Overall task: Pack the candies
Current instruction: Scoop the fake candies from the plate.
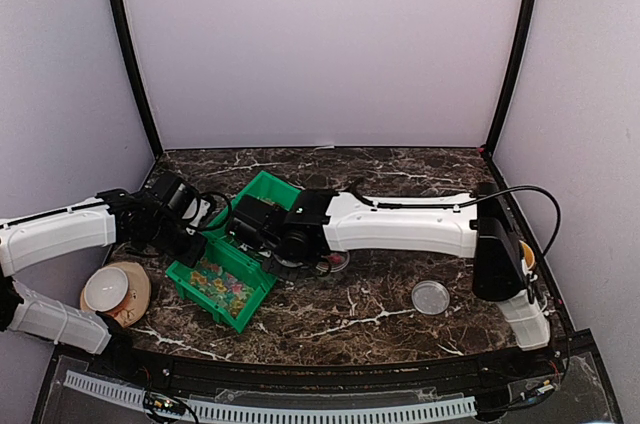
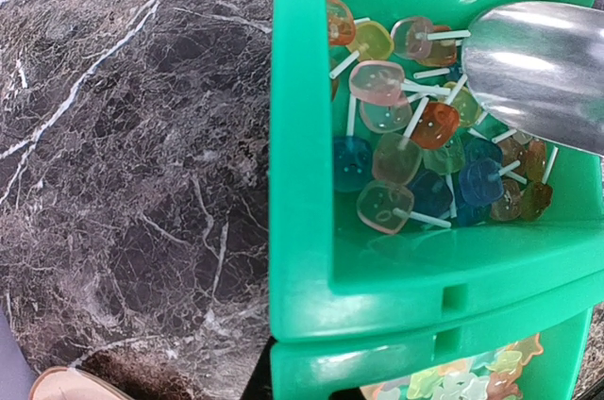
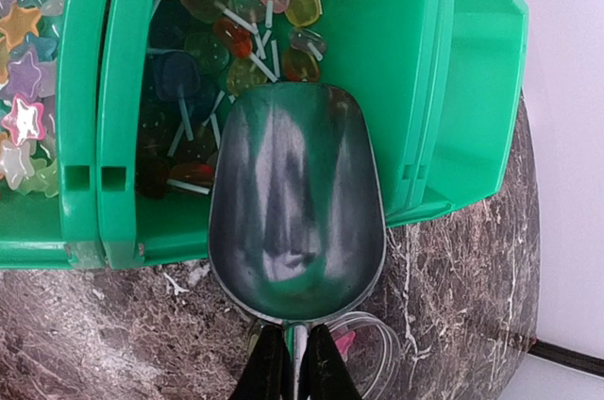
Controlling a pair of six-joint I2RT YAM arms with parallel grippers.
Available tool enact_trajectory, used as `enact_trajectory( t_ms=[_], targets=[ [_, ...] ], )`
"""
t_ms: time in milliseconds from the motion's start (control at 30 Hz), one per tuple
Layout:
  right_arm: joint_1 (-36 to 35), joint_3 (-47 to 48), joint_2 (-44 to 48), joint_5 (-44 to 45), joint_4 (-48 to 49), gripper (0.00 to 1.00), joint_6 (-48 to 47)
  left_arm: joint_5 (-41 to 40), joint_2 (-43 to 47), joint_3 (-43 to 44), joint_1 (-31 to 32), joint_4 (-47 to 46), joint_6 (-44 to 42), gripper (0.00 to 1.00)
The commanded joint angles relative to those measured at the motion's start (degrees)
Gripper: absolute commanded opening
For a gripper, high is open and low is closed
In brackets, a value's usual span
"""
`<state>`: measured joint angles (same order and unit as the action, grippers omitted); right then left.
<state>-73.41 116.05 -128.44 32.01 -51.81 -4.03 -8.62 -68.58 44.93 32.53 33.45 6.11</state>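
scoop (image 3: 295, 202), pinched in right tool (image 3: 293, 363), overhangs candies (image 3: 247, 15) inside green bin (image 3: 408, 60); left tool (image 1: 200, 222) closed.

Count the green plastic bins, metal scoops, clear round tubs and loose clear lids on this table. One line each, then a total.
Green plastic bins: 3
Silver metal scoop: 1
Clear round plastic tub: 1
Clear round plastic lid: 1
Total: 6
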Motion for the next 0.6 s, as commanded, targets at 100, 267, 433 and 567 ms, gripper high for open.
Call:
enact_trajectory(
  t_ms=[100, 267, 433, 567],
  targets=[
    [-0.4, 4.3, -3.1, -1.3, 1.9, 0.0, -0.6, 0.7, 4.1, 0.5, 0.5, -6.7, 0.0, 0.0],
    [-0.5, 3.6, -3.9, -3.8, 4.9, 0.0, -1.4, 1.3, 4.8, 0.3, 0.6, -7.3, -0.3, 0.0],
    [0.5, 0.0, -3.4, -8.4, 12.1, 0.0, -1.4, 1.7, 4.8, 0.3, 0.7, -7.3, -0.4, 0.0],
    [1.3, -2.2, -3.7, -11.0, 17.0, 0.0, -0.3, 1.6, 4.9, 0.2, 0.7, -7.5, -0.4, 0.0]
  ],
)
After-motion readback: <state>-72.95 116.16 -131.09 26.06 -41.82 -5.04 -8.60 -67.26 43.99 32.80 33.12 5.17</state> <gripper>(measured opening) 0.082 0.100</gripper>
